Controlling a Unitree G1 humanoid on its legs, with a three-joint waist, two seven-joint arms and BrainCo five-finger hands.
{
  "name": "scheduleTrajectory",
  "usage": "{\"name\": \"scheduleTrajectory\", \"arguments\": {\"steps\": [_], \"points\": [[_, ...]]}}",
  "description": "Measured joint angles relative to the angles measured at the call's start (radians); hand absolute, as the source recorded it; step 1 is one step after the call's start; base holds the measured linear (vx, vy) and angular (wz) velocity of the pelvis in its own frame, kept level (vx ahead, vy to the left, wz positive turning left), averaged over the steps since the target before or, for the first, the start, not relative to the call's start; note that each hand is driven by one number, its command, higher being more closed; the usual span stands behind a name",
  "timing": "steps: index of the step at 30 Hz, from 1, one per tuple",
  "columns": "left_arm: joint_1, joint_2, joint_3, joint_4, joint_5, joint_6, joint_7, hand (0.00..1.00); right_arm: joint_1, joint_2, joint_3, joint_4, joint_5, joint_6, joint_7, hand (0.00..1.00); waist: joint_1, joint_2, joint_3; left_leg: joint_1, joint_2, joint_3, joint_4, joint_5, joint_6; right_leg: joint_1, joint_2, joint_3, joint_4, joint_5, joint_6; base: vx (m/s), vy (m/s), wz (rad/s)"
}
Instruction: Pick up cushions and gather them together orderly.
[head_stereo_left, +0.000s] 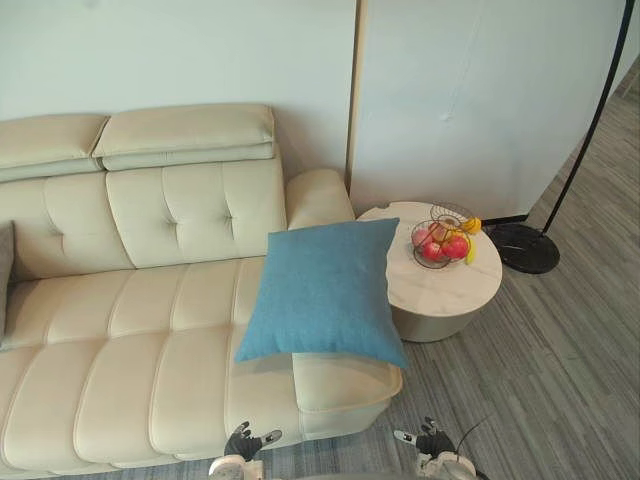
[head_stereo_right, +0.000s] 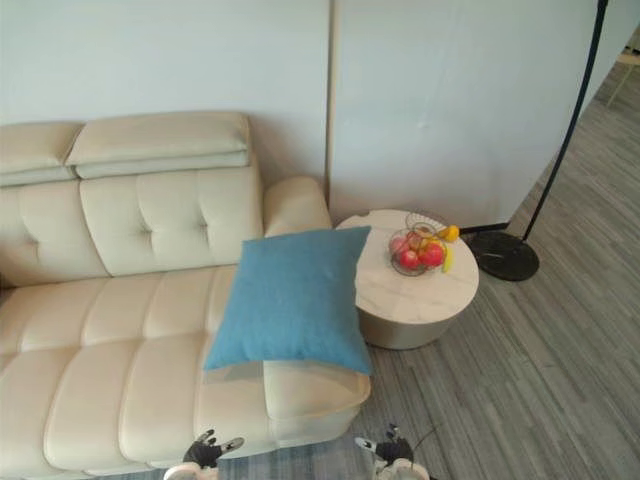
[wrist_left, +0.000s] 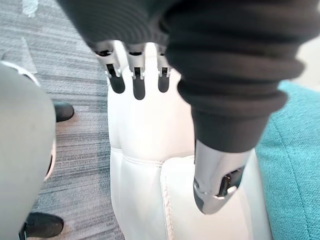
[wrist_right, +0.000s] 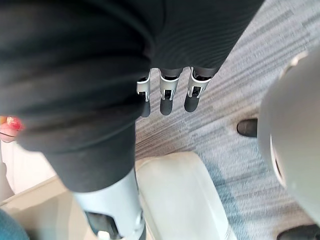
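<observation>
**Fingers hanging open beneath the blue cushion, left hand sitting nearer**

Fingers (wrist_left: 138, 84) of the left hand (head_stereo_left: 243, 443) are hanging straight and relaxed, gripping nothing, with the thumb standing apart. The right hand (head_stereo_left: 432, 440) is showing the same slack, empty fingers (wrist_right: 167, 104). Both hands are sitting at the bottom edge of the frame, in front of the cream tufted leather sofa (head_stereo_left: 150, 330).

The blue square fabric cushion (head_stereo_left: 325, 290) is lying in the centre of the frame at the sofa's right end, sloping from the seat up against the armrest. Its slightly longer side is running across the frame. Its lower left corner is sitting almost straight above the left hand, while the right hand is hanging almost straight below the lower right corner, over the grey floor. So the cushion is lying up-frame and between the two hands, and the left is probably the nearer. A dark grey strip (head_stereo_left: 5, 270), probably a second cushion, is showing at the far left edge, well apart. The round white marble desk (head_stereo_left: 440, 290) with its wire fruit basket (head_stereo_left: 443, 238) is standing just beside the armrest, so any reach on the right is needing care.
</observation>
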Motion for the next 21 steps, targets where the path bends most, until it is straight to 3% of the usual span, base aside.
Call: {"name": "scheduleTrajectory", "arguments": {"steps": [4,10,15,21], "points": [[0.032,0.033,0.007,-0.119,-0.064,-0.001,0.028,0.00,0.044,-0.024,0.028,-0.297,-0.002,-0.015,-0.023,0.00,-0.007,-0.042,0.005,-0.029,-0.028,-0.031,-0.002,0.006,0.009,0.018,-0.016,-0.018,-0.078,0.039,0.014,0.04,0.058,0.15],[0.009,0.161,0.125,-0.357,-0.132,-0.029,0.073,0.00,-0.003,-0.123,0.019,-0.510,-0.025,-0.044,-0.050,0.00,-0.006,-0.043,0.003,-0.077,-0.046,-0.072,0.002,0.016,0.027,0.012,-0.027,-0.049,-0.116,0.059,0.015,0.00,0.037,0.18],[-0.047,0.185,0.156,-0.476,-0.156,-0.040,0.110,0.00,-0.078,-0.155,-0.006,-0.591,-0.043,-0.043,-0.071,0.00,0.001,-0.017,0.024,-0.141,-0.047,-0.096,-0.001,0.044,0.044,-0.032,-0.024,-0.067,-0.137,0.086,0.006,-0.05,-0.011,0.12],[-0.257,0.218,0.105,-0.501,-0.199,-0.042,0.161,0.00,-0.307,-0.168,0.023,-0.592,-0.030,-0.043,-0.120,0.00,0.007,-0.026,0.123,-0.228,-0.043,-0.108,-0.011,0.102,0.044,-0.113,-0.019,-0.075,-0.143,0.131,-0.012,-0.12,-0.008,0.05]]}}
